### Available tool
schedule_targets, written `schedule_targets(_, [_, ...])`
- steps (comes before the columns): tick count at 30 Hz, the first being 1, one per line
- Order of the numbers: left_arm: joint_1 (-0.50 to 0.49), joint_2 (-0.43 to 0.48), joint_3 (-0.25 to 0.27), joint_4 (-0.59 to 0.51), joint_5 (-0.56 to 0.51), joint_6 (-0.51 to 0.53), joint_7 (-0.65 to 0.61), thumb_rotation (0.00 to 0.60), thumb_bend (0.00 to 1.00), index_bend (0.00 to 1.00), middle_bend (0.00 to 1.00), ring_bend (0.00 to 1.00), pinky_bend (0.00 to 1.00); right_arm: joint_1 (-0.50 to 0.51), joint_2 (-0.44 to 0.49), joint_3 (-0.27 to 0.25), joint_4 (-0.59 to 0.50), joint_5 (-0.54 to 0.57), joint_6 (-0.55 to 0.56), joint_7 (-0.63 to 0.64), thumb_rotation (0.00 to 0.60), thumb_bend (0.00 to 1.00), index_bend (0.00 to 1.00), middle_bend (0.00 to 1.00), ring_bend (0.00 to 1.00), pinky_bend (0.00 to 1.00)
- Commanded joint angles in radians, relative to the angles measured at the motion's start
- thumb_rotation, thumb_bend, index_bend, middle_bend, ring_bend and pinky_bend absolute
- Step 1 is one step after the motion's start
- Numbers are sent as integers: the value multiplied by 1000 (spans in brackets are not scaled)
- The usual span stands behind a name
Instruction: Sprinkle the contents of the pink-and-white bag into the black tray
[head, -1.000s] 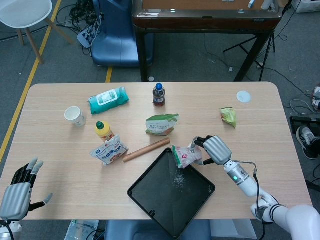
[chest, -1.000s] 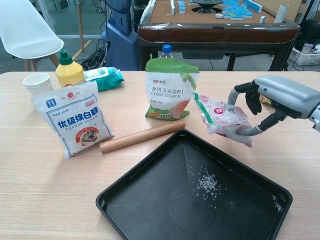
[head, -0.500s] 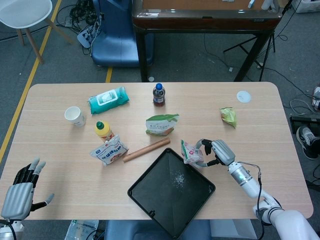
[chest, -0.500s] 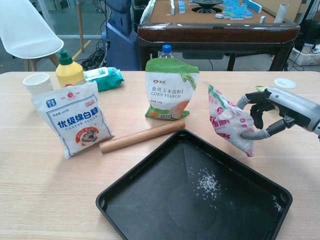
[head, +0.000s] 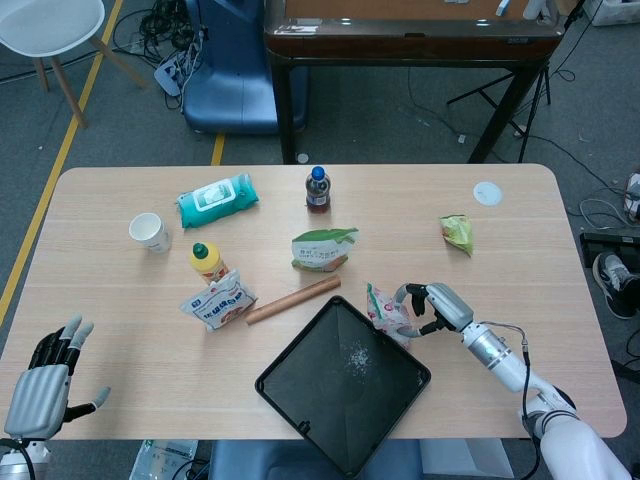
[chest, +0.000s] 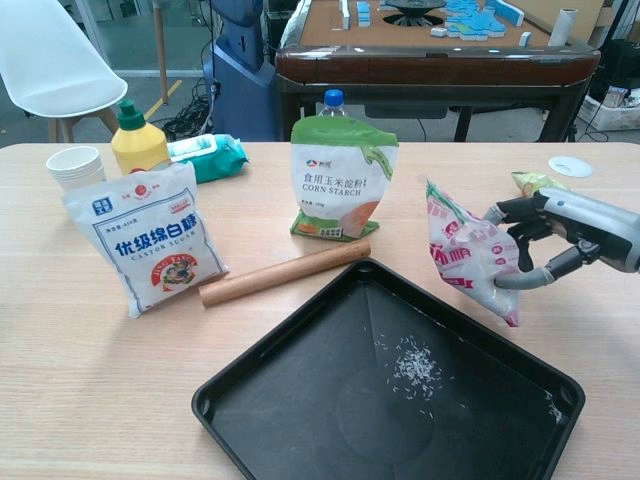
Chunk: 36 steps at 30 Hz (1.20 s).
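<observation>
pink-and-white bag (chest: 468, 262) is grasped upright by right hand (chest: 560, 235) beside black tray (chest: 300, 400) | white grains (chest: 412, 368) are scattered in tray | left hand (head: 40, 380) is held released, fingers apart

Table (head: 520, 215), light wood, bearing: castor sugar bag (chest: 145, 236) standing upright at left, with yellow squeeze bottle (chest: 138, 141), stack of paper cups (chest: 76, 165) and teal wet-wipes pack (chest: 207, 155) behind it. Centre: corn starch pouch (chest: 342, 177) upright, blue-capped bottle (chest: 336, 101) behind, wooden rolling pin (chest: 284, 272) lying in front. Far right: crumpled green packet (head: 458, 233) and small white lid (head: 487, 193), close together.
</observation>
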Motion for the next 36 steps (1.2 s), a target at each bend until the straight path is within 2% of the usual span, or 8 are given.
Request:
schedule_targets(1, [1,0,1,-1,0,1,2,600,177,76,9,0,32,2,6,-16,7,-13,-13,-13,600,736,723,660,627,602])
schedule_targets(18, [-5,-1,0,-17,-4,-5,30,600,177,76,9,0,32,3,-16,-59,70,-47,-37,-51,600,736,723,659,627,602])
schedule_targets(23, [-9,-5,1,-21,-4,-14,39,600,176,76,9,0,32,-5,-24,-69,89,-52,-43,-61,600,710,723,630,600,602])
schedule_targets(26, [-11,-6,0,-24,-3,-14,43,600,177,76,9,0,32,-12,-24,-71,96,-52,-42,-61,600,622,707,599,569,591])
schedule_targets(30, [-12,-5,1,-27,0,-13,48,600,177,76,9,0,32,-17,-21,-69,99,-49,-34,-59,600,444,656,562,523,540])
schedule_targets(36, [-11,-6,3,-32,3,-11,52,600,177,76,9,0,32,-24,-14,-74,96,-53,-19,-60,600,305,597,526,469,464])
